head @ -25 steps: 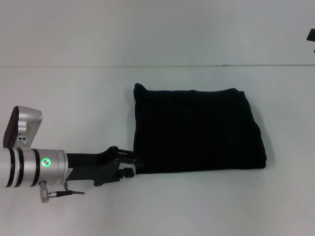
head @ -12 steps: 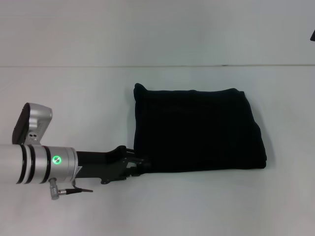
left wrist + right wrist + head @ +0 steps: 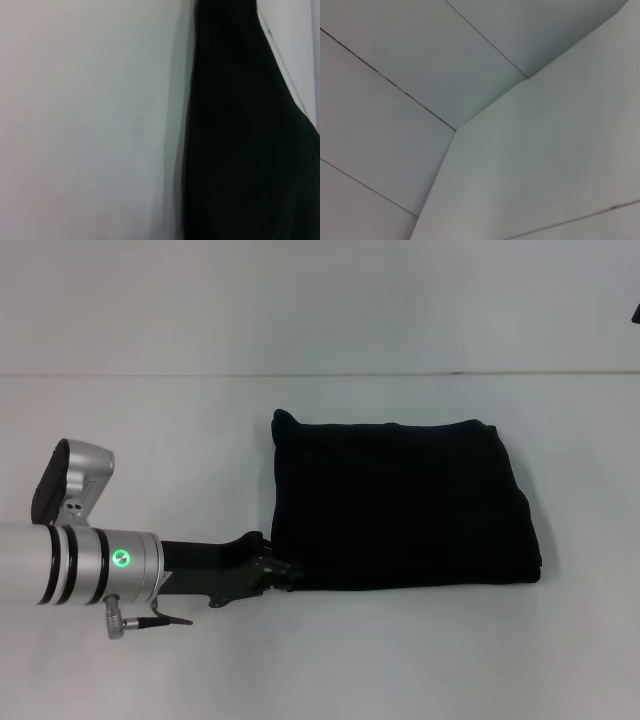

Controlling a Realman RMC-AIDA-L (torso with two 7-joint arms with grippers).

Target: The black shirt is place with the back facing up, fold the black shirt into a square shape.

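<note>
The black shirt (image 3: 400,505) lies folded into a rough rectangle on the white table, right of the middle in the head view. It also shows as a dark mass (image 3: 245,140) in the left wrist view. No lettering shows. My left gripper (image 3: 281,572) reaches in low from the left and sits right at the shirt's near-left corner, black against black fabric. A small dark sliver of my right gripper (image 3: 635,312) shows at the far right edge, well away from the shirt.
The white table (image 3: 150,440) stretches around the shirt, and its far edge meets a pale wall (image 3: 300,300). The right wrist view shows only pale panels (image 3: 480,120).
My left arm has slid to the right, bringing its gripper up against the shirt's near-left corner. The dark sliver at the right edge has shrunk. The shirt has not moved.
</note>
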